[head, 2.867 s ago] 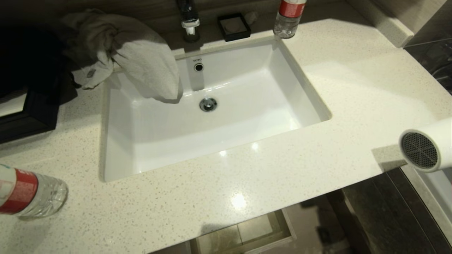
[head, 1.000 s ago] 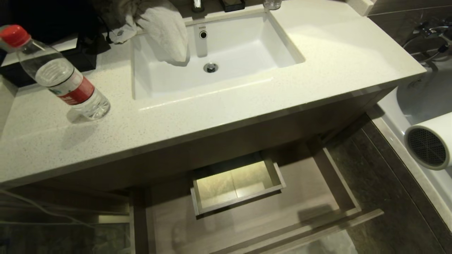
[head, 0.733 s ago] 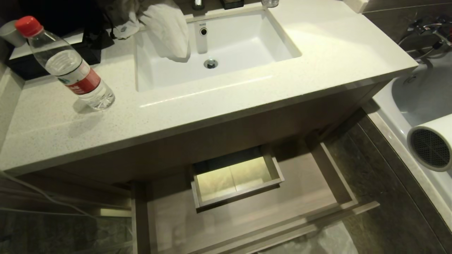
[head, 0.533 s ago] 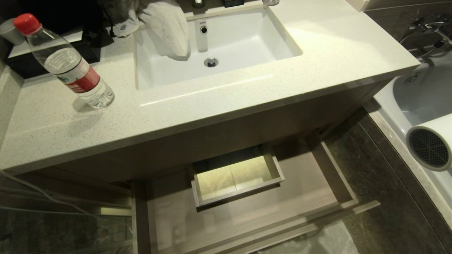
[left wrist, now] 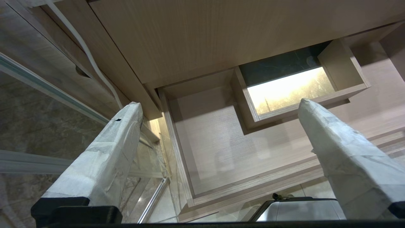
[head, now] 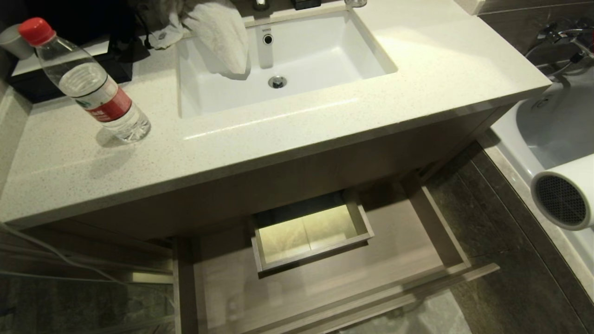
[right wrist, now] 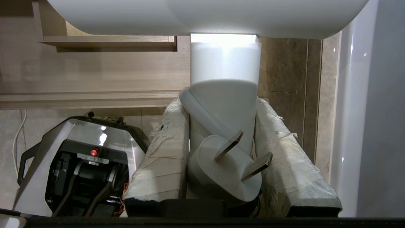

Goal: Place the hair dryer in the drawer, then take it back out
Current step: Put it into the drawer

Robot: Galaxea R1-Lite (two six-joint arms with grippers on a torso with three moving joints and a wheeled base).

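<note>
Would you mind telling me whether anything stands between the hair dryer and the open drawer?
Nothing visible does. The right gripper holds the hair dryer off to the right, over the tub edge, and the drawer is pulled out with a bare floor; only its boxed cutout sits mid-drawer.

Head view: light from above, bright on white sink (head: 320,51) and speckled tabletop (head: 260,139), soft glare streak along sink's front edge. Cabinet front below in shade. Open drawer (head: 325,283) dim; its boxed cutout (head: 311,232) glows yellow-green. Water bottle (head: 88,88) casts faint shadow. Straight edges bow toward frame corners. Right wrist view: hair dryer (right wrist: 221,69) overexposed, close, soft.
</note>
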